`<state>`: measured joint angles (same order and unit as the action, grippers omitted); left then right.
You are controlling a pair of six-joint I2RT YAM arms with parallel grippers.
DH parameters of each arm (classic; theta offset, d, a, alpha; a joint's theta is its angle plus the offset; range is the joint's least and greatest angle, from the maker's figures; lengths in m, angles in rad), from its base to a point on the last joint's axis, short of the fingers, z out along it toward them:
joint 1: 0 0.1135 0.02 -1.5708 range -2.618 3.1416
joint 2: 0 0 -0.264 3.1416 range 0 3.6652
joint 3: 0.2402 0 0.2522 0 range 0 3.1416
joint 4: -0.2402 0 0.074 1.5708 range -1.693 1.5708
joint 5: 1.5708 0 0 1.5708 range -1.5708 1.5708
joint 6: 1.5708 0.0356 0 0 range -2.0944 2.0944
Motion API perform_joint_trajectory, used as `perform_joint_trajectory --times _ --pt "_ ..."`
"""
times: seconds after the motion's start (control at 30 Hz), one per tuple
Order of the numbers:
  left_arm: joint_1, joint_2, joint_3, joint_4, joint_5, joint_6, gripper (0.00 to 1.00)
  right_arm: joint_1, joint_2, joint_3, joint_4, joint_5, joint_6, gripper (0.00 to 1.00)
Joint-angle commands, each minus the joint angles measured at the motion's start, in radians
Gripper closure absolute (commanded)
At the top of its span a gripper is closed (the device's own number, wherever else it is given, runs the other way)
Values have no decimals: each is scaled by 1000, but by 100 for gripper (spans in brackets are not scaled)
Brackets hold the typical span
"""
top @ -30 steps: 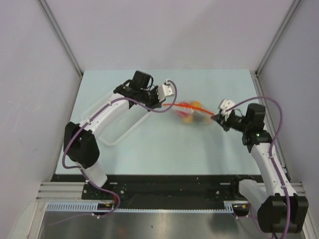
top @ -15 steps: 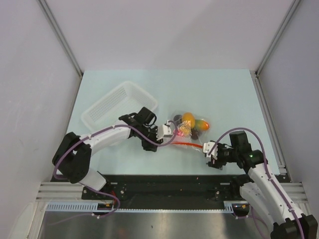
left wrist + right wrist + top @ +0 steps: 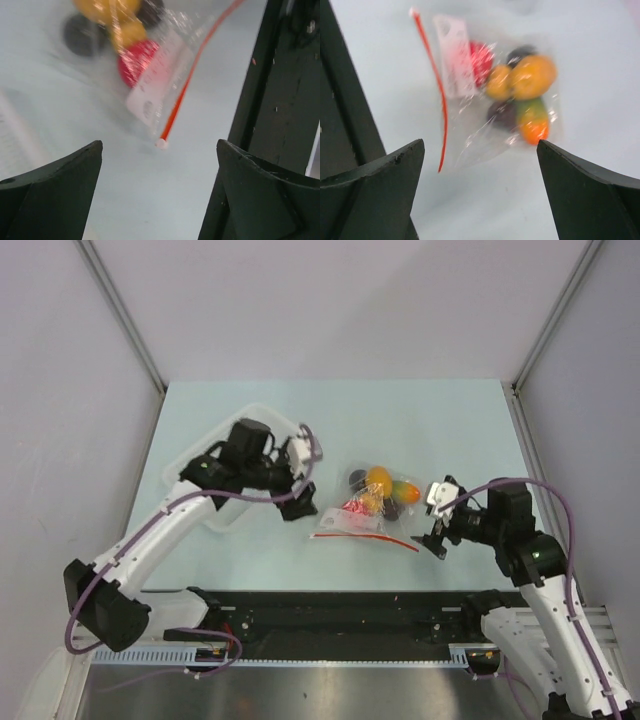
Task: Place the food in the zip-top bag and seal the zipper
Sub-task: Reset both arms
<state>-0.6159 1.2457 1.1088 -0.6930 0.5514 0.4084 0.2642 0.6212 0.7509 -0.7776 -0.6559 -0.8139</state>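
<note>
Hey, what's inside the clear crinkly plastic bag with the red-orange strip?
Inside the clear crinkly plastic bag: a red toy piece, yellow-orange pieces, dark purple pieces and a green-and-orange piece. Anything underneath them is covered.

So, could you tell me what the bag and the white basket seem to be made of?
The zip-top bag looks like thin, glossy clear plastic film: it crinkles, glints, and the food shows through. The basket seems stiff, matte white plastic, judging by its even rim.

Food (image 3: 378,483) in zip-top bag (image 3: 345,520), basket (image 3: 230,520) left of it, seemingly under left arm (image 3: 170,520).
</note>
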Motion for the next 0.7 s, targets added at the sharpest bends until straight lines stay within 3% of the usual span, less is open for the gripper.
perform_joint_trajectory --times 0.0,0.13,0.23,0.33,0.47,0.6,0.67 --pt "170 18 242 -48 65 -193 0 -19 70 126 142 48 280 0" --pt "268 162 485 -170 -48 -301 0 -80 225 270 205 117 427 0" --pt "364 253 595 -235 -21 -338 0 -213 372 349 207 98 502 0" --pt "488 274 573 -192 65 -393 0 -348 503 433 195 26 573 0" --pt "594 288 487 -123 84 -420 1 -428 615 455 201 15 636 0" --pt "692 270 376 -34 105 -416 0 -447 658 446 205 22 653 0" --pt "700 264 382 -33 38 -395 0 -451 672 455 222 36 662 0"
